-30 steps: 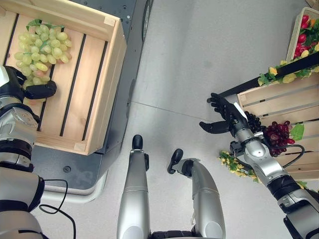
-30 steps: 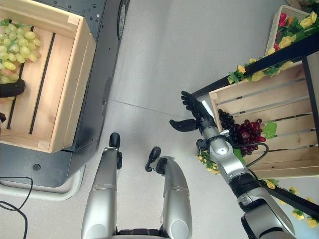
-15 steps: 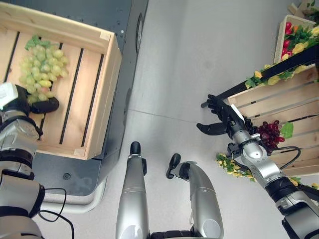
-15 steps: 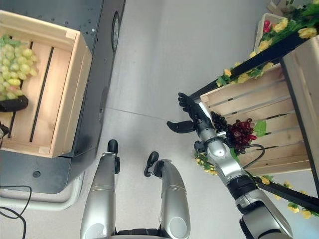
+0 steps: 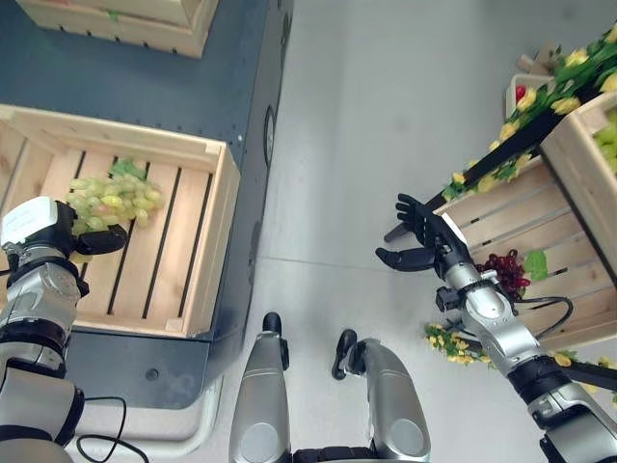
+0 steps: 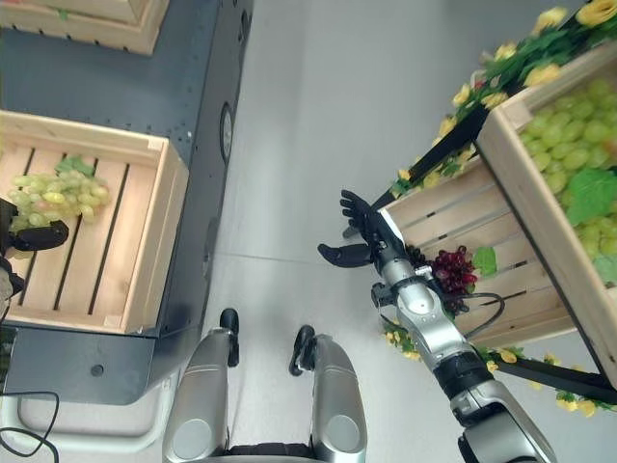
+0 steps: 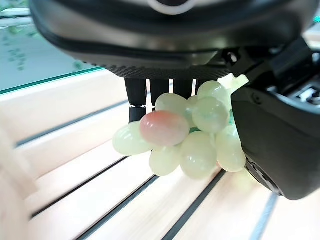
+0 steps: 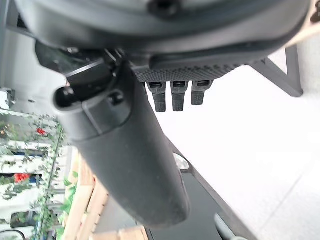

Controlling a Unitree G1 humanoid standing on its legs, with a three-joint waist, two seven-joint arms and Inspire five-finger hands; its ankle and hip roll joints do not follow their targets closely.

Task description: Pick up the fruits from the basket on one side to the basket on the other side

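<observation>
Underfoot, a smooth pale grey floor (image 5: 386, 125) is running between the two sides of the scene. To the robot's left, a dark grey platform (image 5: 125, 77) is carrying an open, slatted crate of pale wood (image 5: 193, 251), and the corner of a second pale wooden crate (image 5: 145, 24) is showing beyond it. Over the first crate's slats, the left hand (image 5: 72, 236) is pinching a bunch of pale green grapes (image 5: 116, 198), thumb and curled fingers closing round the cluster; the left wrist view is showing the grapes hanging just clear of the boards. To the robot's right, a black-framed rack trimmed with yellow flowers and green leaves (image 5: 511, 140) is holding tilted wooden crates. A lower tilted crate (image 6: 453, 217) is holding a bunch of dark red grapes (image 6: 451, 268) with a green leaf beside it, and an upper tilted crate (image 6: 521, 203) is holding more green grapes (image 6: 564, 135). The right hand (image 6: 364, 231) is hanging beside the lower crate's edge, fingers spread and thumb out, holding nothing.
</observation>
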